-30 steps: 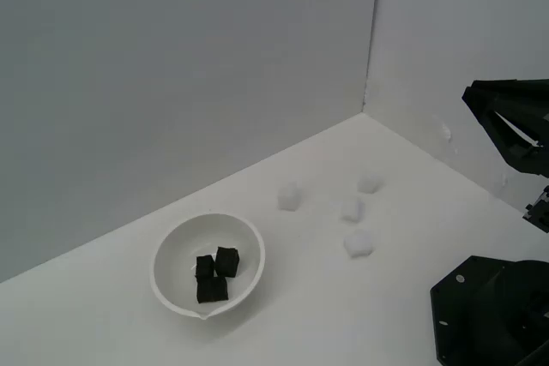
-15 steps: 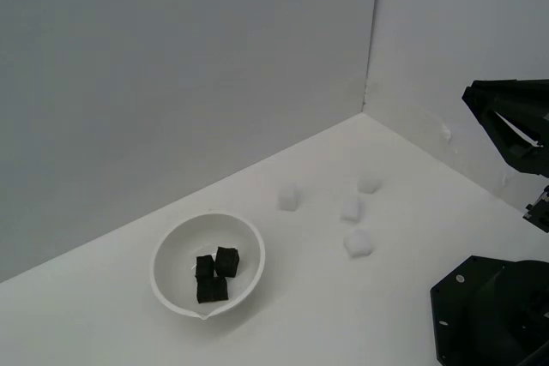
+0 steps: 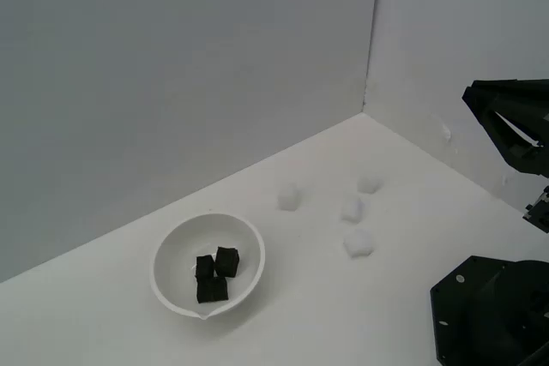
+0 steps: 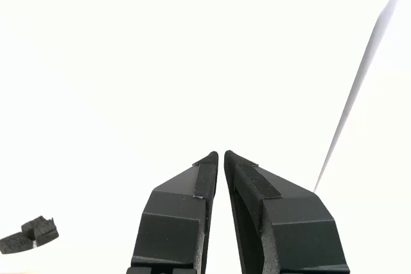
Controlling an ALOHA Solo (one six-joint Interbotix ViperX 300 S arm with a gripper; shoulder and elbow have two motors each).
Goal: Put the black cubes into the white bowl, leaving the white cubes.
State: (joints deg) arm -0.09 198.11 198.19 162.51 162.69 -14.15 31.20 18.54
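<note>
Three black cubes [image 3: 214, 273] lie together inside the white bowl [image 3: 171, 249] on the exterior view's left. Several white cubes [image 3: 358, 243] rest on the table to the bowl's right, faint against the surface. In the wrist view my gripper [image 4: 221, 154] is shut with nothing between its fingertips, far from the bowl. The black cubes [image 4: 29, 234] show as small dark shapes at the edge of that view. In the exterior view the gripper's black fingers show at the right edge, above the arm's base.
The arm's black base [image 3: 493, 315] fills the exterior view's lower right corner. Grey walls meet in a corner [image 3: 371, 83] behind the white cubes.
</note>
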